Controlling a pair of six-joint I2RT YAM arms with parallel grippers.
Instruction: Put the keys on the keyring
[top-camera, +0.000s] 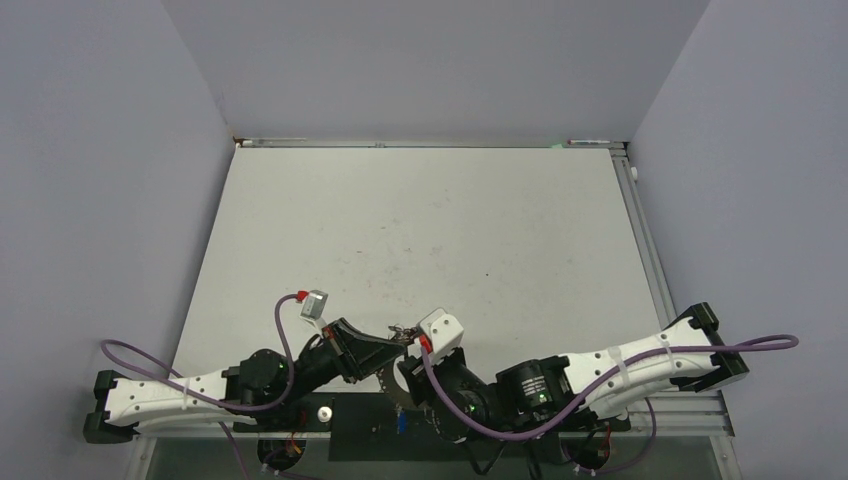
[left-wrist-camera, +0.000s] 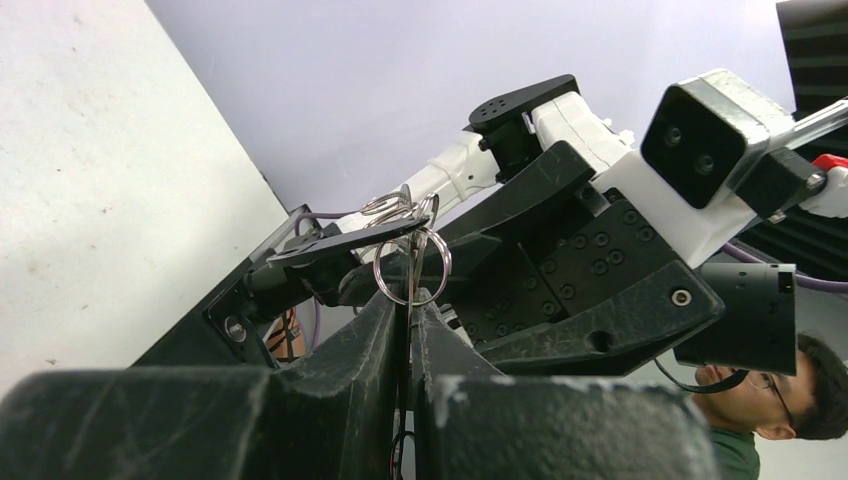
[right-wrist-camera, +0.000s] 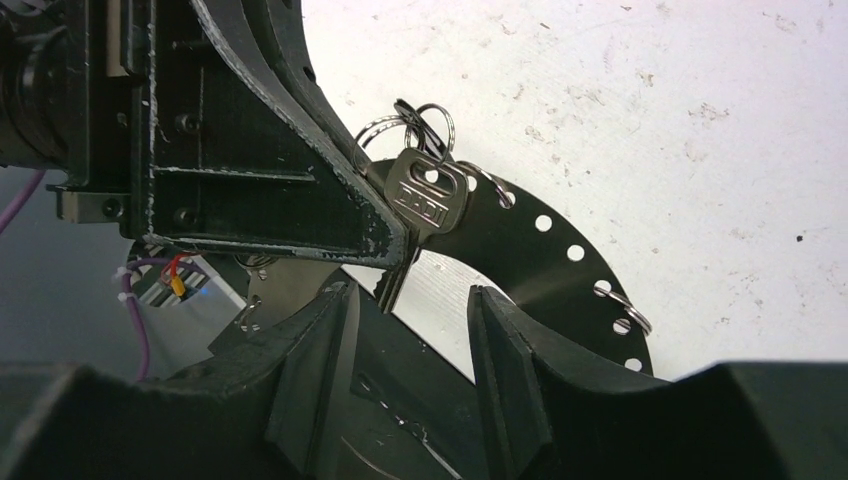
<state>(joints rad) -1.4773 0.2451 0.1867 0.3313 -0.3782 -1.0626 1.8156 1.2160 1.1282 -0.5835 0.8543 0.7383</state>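
The pale counter (top-camera: 420, 220) is lying mostly bare while both arms are meeting above its near edge. The left end effector (left-wrist-camera: 410, 305) is clenching tight on something thin, which looks like the blade of the silver key (right-wrist-camera: 425, 200). The right end effector (right-wrist-camera: 405, 300) is facing it with its fingers standing apart. The keyring (right-wrist-camera: 560, 270) is beyond their tips, and they are not gripping it.

The keyring is hanging off the counter between the two end effectors, with several rim holes showing bare. One small wire loop (right-wrist-camera: 635, 322) is sitting on its far rim. The silver key is resting head-up against the ring's upper rim, and a cluster of split rings (right-wrist-camera: 415, 120) is bunching at its head. Whether any of them is already passing through a rim hole is hidden.

By my judgement the threading is underway but not finished, and the linking and releasing are remaining. No other key is showing clearly.
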